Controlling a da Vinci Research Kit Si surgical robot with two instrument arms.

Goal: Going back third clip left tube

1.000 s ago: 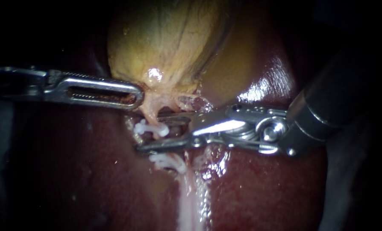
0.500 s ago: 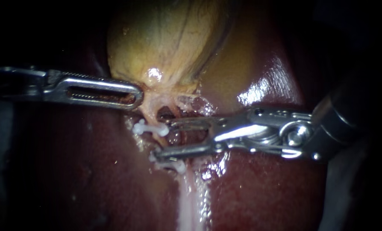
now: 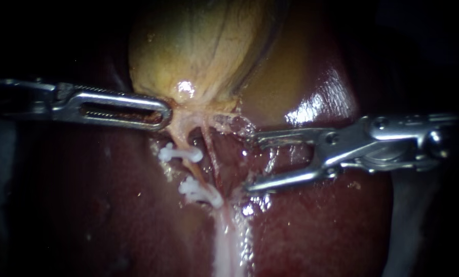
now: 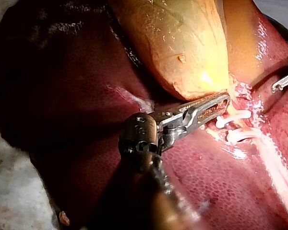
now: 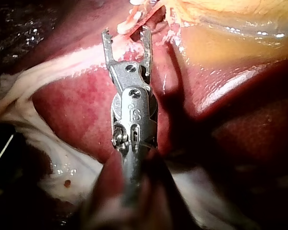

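Observation:
The yellow gallbladder (image 3: 198, 46) lies on the dark red liver (image 3: 111, 205). My left instrument (image 3: 160, 111) is shut on the tissue at the gallbladder's neck and holds it taut; the left wrist view shows the same grip (image 4: 222, 100). Below the neck runs the left tube (image 3: 194, 168), with a white clip (image 3: 180, 153) across it and more white clips (image 3: 199, 191) lower down. A thinner right tube (image 3: 212, 156) runs beside it. My right instrument (image 3: 252, 162) is open and empty, to the right of both tubes. In the right wrist view its jaws (image 5: 126, 34) stand just short of a clip (image 5: 129, 21).
A pale strand of tissue (image 3: 229, 241) runs down from the clips over the liver. A glossy liver lobe (image 3: 322, 97) lies behind the right instrument. In the left wrist view, one jaw tip of the right instrument (image 4: 285, 81) shows beyond the clips (image 4: 235, 117).
My right instrument has drawn back to the right, off the tubes, with its jaws still open. The left instrument and the clips have stayed where they were.

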